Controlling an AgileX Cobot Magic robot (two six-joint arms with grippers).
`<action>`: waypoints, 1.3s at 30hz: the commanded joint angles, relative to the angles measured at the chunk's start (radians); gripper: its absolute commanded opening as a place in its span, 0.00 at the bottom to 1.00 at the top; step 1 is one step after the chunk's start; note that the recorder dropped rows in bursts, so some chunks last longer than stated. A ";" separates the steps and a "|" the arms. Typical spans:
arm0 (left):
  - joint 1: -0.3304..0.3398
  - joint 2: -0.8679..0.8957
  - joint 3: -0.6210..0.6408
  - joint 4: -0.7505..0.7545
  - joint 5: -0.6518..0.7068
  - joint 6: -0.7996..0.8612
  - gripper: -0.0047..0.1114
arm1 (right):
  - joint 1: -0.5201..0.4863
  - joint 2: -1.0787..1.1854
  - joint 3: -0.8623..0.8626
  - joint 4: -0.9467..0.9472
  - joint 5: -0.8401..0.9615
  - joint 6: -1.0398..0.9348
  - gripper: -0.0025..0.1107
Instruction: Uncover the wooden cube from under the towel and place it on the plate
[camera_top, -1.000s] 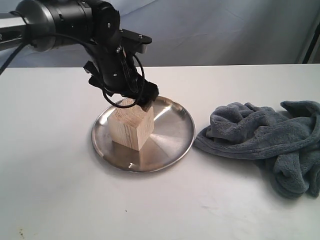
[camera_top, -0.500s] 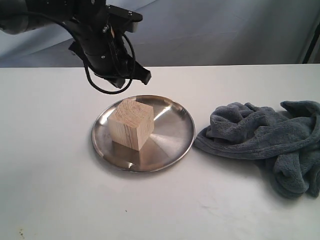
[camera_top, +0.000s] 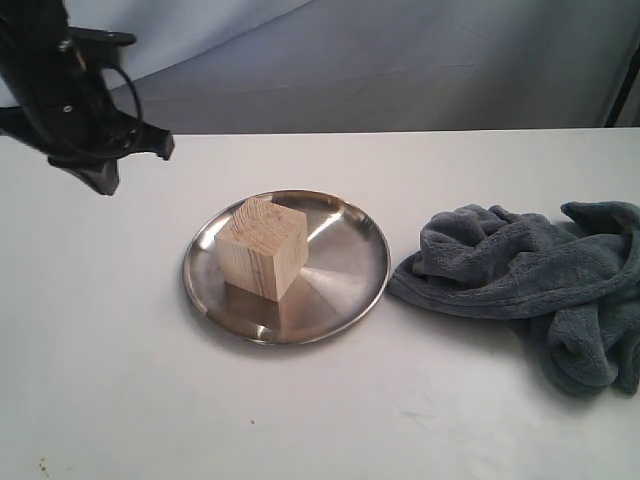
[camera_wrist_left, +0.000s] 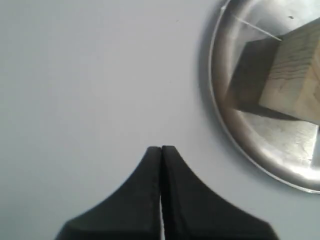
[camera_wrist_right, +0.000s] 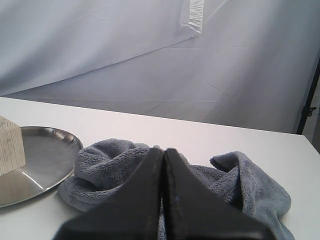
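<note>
The pale wooden cube (camera_top: 262, 247) stands uncovered on the shiny steel plate (camera_top: 352, 288), left of the plate's middle. The blue-grey towel (camera_top: 520, 275) lies crumpled on the table to the right of the plate. My left gripper (camera_top: 104, 180) hangs above the table to the far left, well clear of the plate; its wrist view shows it (camera_wrist_left: 161, 148) shut and empty, with the cube (camera_wrist_left: 295, 70) and plate (camera_wrist_left: 250, 145) off to one side. My right gripper (camera_wrist_right: 163, 150) is shut and empty, near the towel (camera_wrist_right: 105, 165); the plate (camera_wrist_right: 45, 155) and cube (camera_wrist_right: 10, 145) lie to the left of the towel.
A white table (camera_top: 320, 420) carries everything, with a pale cloth backdrop (camera_top: 420, 60) behind it. A dark stand pole (camera_top: 625, 90) rises at the far right edge. The right arm does not show in the exterior view.
My left gripper let go of the cube on the plate, rose, and pulled away to the far left. The cube stays on the plate. The towel has not moved.
</note>
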 joint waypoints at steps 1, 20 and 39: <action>0.080 -0.102 0.128 -0.018 -0.062 -0.023 0.04 | 0.003 -0.004 0.003 0.006 -0.006 0.001 0.02; 0.190 -0.576 0.650 -0.028 -0.277 0.010 0.04 | 0.003 -0.004 0.003 0.006 -0.006 0.001 0.02; 0.190 -1.249 0.875 -0.024 -0.314 0.005 0.04 | 0.003 -0.004 0.003 0.006 -0.006 0.001 0.02</action>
